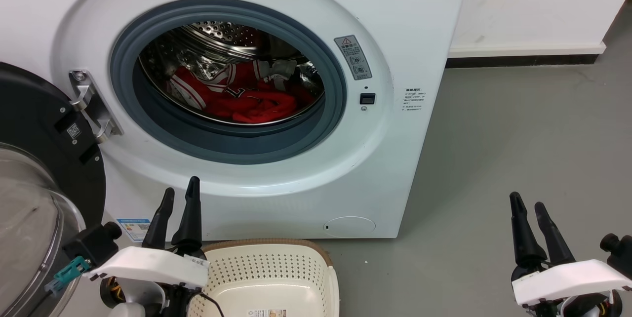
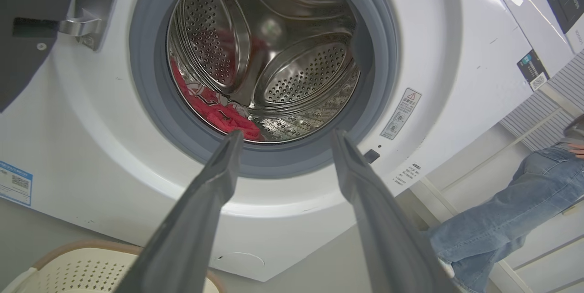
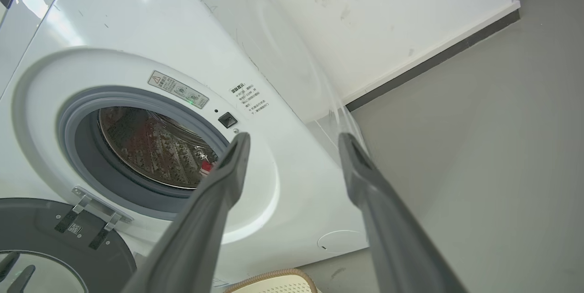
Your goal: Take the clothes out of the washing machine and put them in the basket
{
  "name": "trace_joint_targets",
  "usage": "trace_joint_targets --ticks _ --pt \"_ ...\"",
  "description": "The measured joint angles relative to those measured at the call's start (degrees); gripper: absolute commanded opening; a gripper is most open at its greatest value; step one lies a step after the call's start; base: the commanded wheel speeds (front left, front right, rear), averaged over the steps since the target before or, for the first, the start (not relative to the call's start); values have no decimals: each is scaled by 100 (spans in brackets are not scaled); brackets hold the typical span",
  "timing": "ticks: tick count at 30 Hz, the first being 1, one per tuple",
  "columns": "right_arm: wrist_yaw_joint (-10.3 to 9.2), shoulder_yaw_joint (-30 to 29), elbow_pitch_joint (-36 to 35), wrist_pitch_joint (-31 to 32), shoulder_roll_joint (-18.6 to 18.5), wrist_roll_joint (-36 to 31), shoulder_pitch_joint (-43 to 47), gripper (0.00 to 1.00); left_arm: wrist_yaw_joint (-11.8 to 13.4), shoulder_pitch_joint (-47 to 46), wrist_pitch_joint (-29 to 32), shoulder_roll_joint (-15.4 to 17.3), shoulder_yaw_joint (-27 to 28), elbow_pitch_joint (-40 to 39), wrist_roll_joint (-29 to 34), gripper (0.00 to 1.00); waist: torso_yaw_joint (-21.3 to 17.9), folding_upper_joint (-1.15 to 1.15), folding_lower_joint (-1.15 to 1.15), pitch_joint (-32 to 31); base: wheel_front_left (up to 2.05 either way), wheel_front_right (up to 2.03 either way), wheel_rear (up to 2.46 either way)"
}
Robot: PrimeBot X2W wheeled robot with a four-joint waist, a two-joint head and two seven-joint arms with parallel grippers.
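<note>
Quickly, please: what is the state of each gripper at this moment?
Left gripper: open, holding nothing.
Right gripper: open, holding nothing.

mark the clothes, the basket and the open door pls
clothes (image 1: pixel 256 105): head view, red folds at the front of the pile in the drum.
basket (image 1: pixel 266 263): head view, perforated back wall.
door (image 1: pixel 34 124): head view, black rim beside the hinge.
</note>
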Motion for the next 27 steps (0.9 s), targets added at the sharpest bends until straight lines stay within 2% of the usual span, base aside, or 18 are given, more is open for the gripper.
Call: trace_joint_targets --ticks 27 --pt "0 92 -349 -121 -2 -2037 131 100 256 -57 -417 178 -203 126 1945 100 -8 0 0 -12 0 0 0"
